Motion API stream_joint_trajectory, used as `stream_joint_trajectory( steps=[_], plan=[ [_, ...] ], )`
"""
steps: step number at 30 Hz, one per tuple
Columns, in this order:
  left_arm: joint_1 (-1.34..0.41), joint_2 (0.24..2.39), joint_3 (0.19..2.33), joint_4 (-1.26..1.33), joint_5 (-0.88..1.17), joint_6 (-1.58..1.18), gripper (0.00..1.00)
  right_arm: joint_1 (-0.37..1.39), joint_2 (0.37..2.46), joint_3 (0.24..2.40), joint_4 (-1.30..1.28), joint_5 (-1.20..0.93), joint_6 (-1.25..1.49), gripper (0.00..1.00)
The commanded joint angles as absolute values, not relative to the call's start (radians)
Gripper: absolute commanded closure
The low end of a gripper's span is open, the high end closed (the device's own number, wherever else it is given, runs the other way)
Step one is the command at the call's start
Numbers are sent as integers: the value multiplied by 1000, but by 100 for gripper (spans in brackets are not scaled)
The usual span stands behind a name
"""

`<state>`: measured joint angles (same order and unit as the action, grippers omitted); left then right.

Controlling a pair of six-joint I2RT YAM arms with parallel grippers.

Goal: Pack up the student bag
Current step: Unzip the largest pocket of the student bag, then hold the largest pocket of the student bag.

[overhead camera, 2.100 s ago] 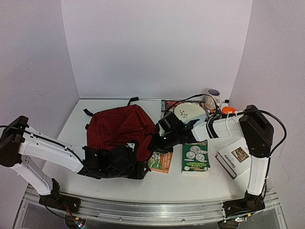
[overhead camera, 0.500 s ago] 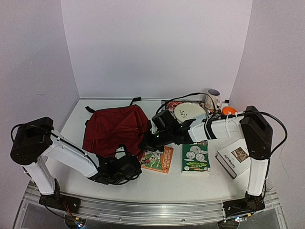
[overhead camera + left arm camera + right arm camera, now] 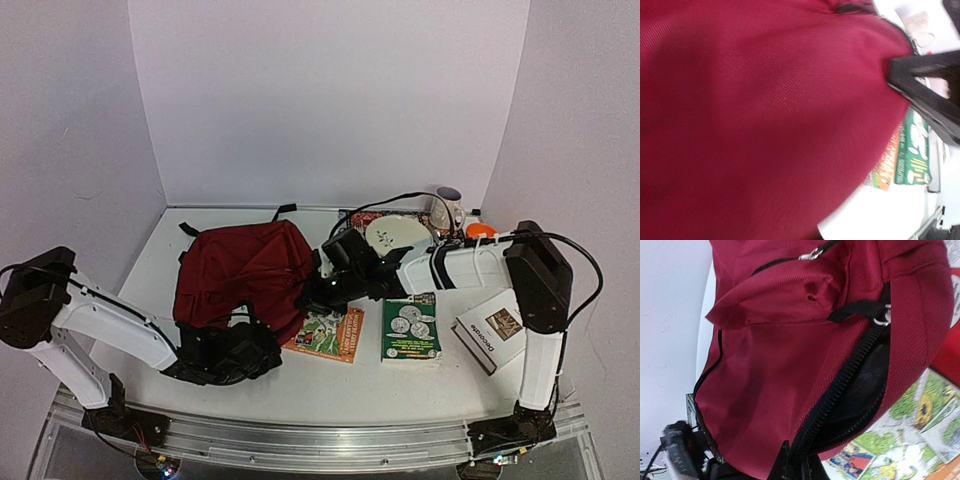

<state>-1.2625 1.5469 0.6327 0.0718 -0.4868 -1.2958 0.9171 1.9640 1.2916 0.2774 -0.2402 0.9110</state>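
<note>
The student bag [image 3: 245,268], dark red with black straps, lies left of centre on the table. Its fabric [image 3: 765,115] fills the left wrist view and hides that gripper's jaws. My left gripper [image 3: 255,338] sits at the bag's near edge, shut with the fabric drawn over it. My right gripper [image 3: 312,290] is at the bag's right side. In the right wrist view its black fingertips [image 3: 790,465] are pinched on the zipper edge [image 3: 840,390], holding up the mouth so the black lining [image 3: 865,385] shows.
A comic book [image 3: 330,333] lies just right of the bag, partly under its lifted edge. A green coin book [image 3: 411,327] and a white-and-brown book [image 3: 490,330] lie further right. A plate [image 3: 397,235], a mug [image 3: 447,208] and an orange object [image 3: 480,230] stand at the back right.
My left gripper has closed and its arm has drawn back to the left along the bag's near edge. The right gripper keeps its hold on the zipper edge, hardly moved.
</note>
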Motion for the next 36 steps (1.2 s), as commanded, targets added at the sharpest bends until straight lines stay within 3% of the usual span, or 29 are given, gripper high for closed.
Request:
stream_joint_trajectory(
  steps=[1,12,17,21,29,36],
  plan=[
    [-1263,1420,644,-125,-449,-1214,100,842,1967,1358,215,-190,837,97],
    [-1263,1160,604,-442,-381,-1170,100,721,1991,1433,98,-133,723,97],
    [-1262,1091,615,-522,-390,-1146,100,716,1989,1453,67,-132,672,92],
    [-1262,1116,701,-503,-364,-1054,100,745,1950,1446,66,-151,616,78],
    [-1261,1169,822,-388,-307,-890,100,872,1796,1370,58,-81,502,40],
    [-1261,1221,873,-348,-261,-825,100,984,1704,1238,170,-100,262,28]
  ],
)
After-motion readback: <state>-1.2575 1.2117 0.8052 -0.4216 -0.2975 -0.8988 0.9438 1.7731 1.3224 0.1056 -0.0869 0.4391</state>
